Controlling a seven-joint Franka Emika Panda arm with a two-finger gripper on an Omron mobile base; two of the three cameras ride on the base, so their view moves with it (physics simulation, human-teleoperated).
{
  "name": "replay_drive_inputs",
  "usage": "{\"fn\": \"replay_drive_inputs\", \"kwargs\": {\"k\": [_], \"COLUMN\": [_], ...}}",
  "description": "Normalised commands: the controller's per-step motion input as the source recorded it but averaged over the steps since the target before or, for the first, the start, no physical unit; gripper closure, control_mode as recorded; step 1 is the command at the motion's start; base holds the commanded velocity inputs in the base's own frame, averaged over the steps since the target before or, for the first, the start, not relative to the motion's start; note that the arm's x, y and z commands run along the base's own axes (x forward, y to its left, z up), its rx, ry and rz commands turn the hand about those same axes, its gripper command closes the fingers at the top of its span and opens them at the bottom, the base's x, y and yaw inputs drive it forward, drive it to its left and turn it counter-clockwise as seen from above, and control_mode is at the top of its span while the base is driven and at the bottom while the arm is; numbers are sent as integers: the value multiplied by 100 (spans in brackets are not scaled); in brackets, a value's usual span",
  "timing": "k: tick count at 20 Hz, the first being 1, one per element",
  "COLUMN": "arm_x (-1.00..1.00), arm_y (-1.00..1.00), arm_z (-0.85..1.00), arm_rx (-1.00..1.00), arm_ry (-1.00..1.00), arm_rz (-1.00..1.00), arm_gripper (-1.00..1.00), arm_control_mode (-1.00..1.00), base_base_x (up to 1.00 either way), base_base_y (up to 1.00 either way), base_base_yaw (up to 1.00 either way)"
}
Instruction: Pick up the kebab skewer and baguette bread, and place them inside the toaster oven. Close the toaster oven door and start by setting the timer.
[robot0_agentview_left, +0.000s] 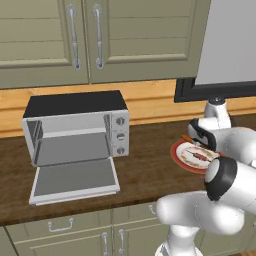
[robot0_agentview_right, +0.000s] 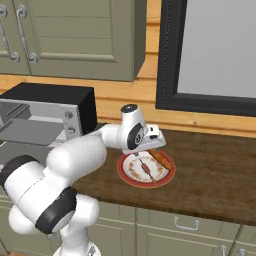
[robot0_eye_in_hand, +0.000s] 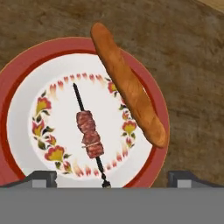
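A red-rimmed plate (robot0_eye_in_hand: 57, 46) on the wooden counter carries the kebab skewer (robot0_eye_in_hand: 89, 133), a thin dark stick with reddish meat chunks. Beside it the orange-brown baguette bread (robot0_eye_in_hand: 127, 85) lies slanted across the plate's rim. My gripper (robot0_eye_in_hand: 113, 178) hovers open just above the plate, nothing between its fingers (robot0_eye_in_hand: 41, 177). From the right base view the gripper (robot0_agentview_right: 150, 149) hangs over the baguette (robot0_agentview_right: 160, 159) and skewer (robot0_agentview_right: 146, 169). The silver toaster oven (robot0_agentview_left: 75, 130) stands to the left, apart from the plate (robot0_agentview_left: 176, 156). Its door (robot0_agentview_left: 75, 180) lies folded down flat and the cavity is open.
Green upper cabinets (robot0_agentview_left: 85, 35) hang above the toaster oven. A dark-framed panel (robot0_agentview_right: 210, 55) stands against the wall behind the plate. Bare wooden counter (robot0_agentview_right: 215, 170) stretches to the right of the plate and between plate and oven (robot0_agentview_left: 150, 160).
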Motion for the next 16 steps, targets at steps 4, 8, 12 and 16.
{"fn": "replay_drive_inputs", "kwargs": {"k": [4, 8, 12, 16], "arm_x": [39, 28, 14, 25], "arm_y": [-34, -30, -9, -1], "arm_z": [-39, -36, -30, -26], "arm_rx": [0, 1, 2, 0], "arm_ry": [4, 4, 3, 0], "arm_rz": [-1, 0, 0, 1], "arm_gripper": [-100, -100, -100, -100], "arm_control_mode": [-100, -100, -100, -100], "base_base_x": [0, 0, 0, 0], "base_base_y": [0, 0, 0, 0], "base_base_yaw": [0, 0, 0, 0]}}
